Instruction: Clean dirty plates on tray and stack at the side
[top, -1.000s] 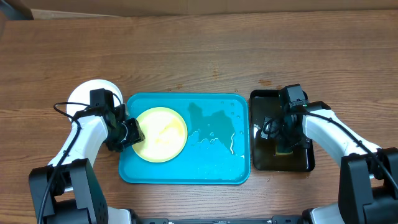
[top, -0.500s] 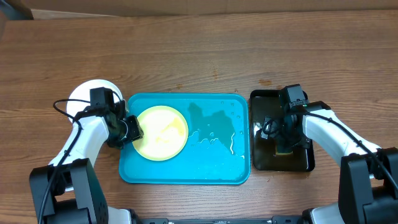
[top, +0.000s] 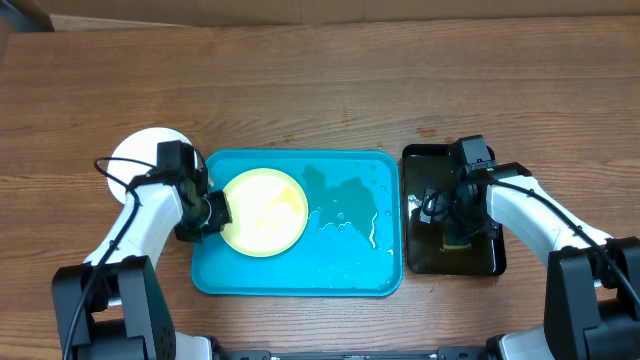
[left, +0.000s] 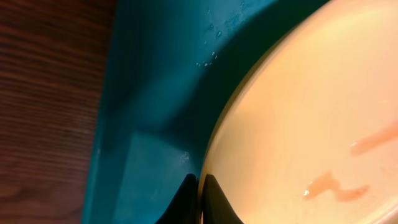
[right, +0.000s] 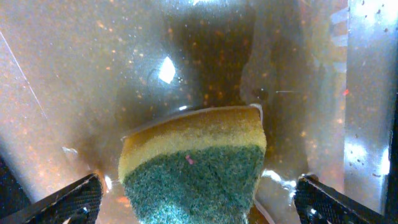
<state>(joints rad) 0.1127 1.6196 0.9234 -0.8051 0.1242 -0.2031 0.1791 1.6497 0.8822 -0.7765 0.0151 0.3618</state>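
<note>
Since a second ago my left arm has slid a little to the right, and the yellow plate (top: 265, 212) has gone with it, further onto the blue tray (top: 340, 275); my right arm has not moved.

At far left a white plate (top: 135, 155) lies on the wooden worktop (top: 300, 90), just off the blue tray's left edge, with my left arm crossing over its near side. Whether more than one plate lies there I cannot tell.

My left claw (left: 200, 198) is pinched narrow on the left rim of the yellow plate, one fingertip above the rim and one below it. That plate sits in the left half of the blue tray. Its face carries thin red-orange smears (left: 336, 186).

Water (top: 345, 205) is pooled and beaded over the middle and right part of the blue tray.

Right of it, just beside but apart, is the black tray (top: 425, 262), wet with brownish liquid. My right claw (right: 199, 202) hangs over it, its fingers (right: 68, 200) spread wide. A sponge (right: 193, 162), yellow with a green scouring face, sits between them, and I see a gap on each side of it.
</note>
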